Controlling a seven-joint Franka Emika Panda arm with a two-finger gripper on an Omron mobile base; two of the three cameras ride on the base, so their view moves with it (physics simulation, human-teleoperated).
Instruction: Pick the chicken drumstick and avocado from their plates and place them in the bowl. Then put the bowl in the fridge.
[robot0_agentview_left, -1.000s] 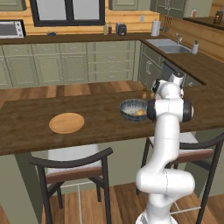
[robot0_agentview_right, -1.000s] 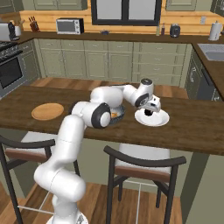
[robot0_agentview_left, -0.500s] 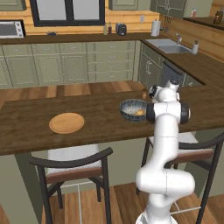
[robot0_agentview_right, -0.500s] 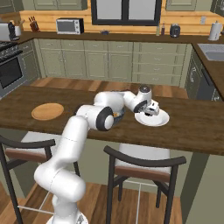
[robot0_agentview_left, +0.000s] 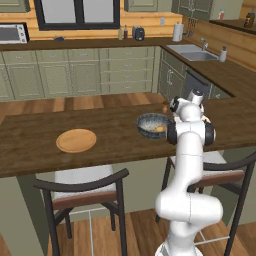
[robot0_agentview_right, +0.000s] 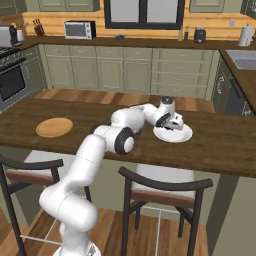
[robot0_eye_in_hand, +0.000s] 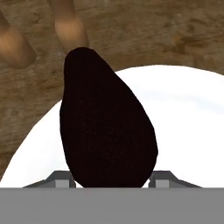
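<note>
Right base view: green cabinets (robot0_agentview_right: 125, 70) line the kitchen behind a dark wooden table (robot0_agentview_right: 225, 150) carrying a tan plate (robot0_agentview_right: 54, 127) and white plate (robot0_agentview_right: 185, 135). The bowl (robot0_agentview_left: 152, 125) holds the chicken drumstick (robot0_agentview_left: 160, 129). The gripper (robot0_agentview_right: 172, 125) brackets the avocado (robot0_eye_in_hand: 105, 127) on the white plate; grip unclear.

Readable text: none was found
Microwave (robot0_agentview_right: 80, 29) front: bore no legible brand (too small to tell)
Counter bottles (robot0_agentview_left: 120, 33): labels were unreadable
</note>
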